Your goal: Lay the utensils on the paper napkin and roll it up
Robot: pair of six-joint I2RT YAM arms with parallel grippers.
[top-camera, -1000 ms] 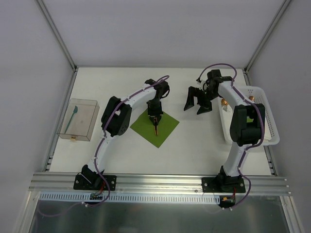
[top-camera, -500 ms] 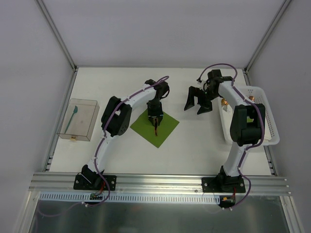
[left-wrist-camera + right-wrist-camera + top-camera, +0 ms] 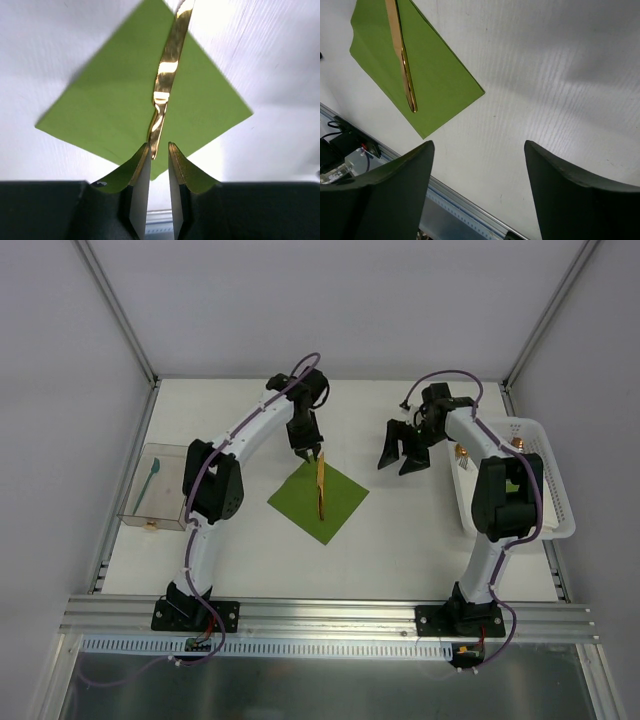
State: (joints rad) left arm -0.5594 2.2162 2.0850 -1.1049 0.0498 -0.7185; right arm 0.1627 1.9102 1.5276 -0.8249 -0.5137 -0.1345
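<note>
Utensil lies on paper napkin; left gripper narrowly apart, empty. Right gripper, wide apart, should fetch next from basket, lay parallel.

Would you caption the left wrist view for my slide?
Golden knife lying across the green napkin, left tool by its end.

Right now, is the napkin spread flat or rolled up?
Spread flat: the green paper napkin shows all four corners as an open square, with one golden knife lying across it and no fold or roll visible.
</note>
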